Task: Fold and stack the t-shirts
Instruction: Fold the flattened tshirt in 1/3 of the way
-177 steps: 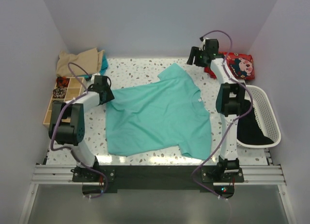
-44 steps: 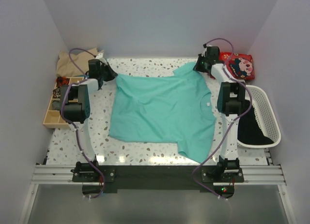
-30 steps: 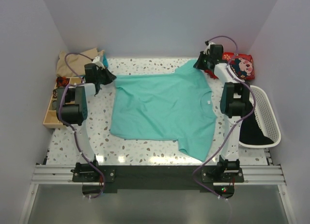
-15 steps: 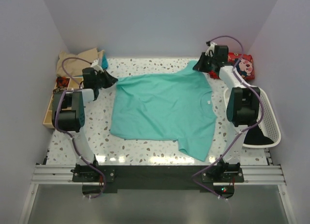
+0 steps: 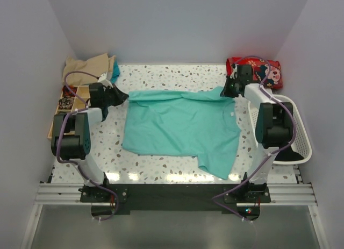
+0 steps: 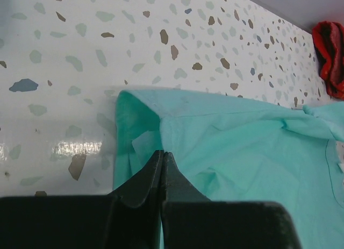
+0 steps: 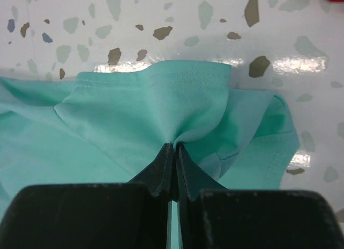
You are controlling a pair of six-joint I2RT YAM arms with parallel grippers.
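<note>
1. Teal t-shirt [image 5: 180, 128]: lying spread on the speckled table [image 5: 161, 74], between my two arms
2. My left gripper [image 6: 162, 157]: clenched on its far-left corner
3. My right gripper [image 7: 174, 148]: clenched on its bunched far-right corner

There is one teal t-shirt [image 5: 180, 128]. To its far left sit one tan garment [image 5: 86, 69] and one wooden tray [image 5: 77, 93]. To its right stands one white basket [image 5: 302, 125] with one black garment [image 5: 282, 152] inside. Beyond its right sleeve lies one red pouch [image 5: 263, 71]. There are two grippers, the left gripper [image 5: 119, 95] and the right gripper [image 5: 226, 91], one at each of its far corners.
</note>
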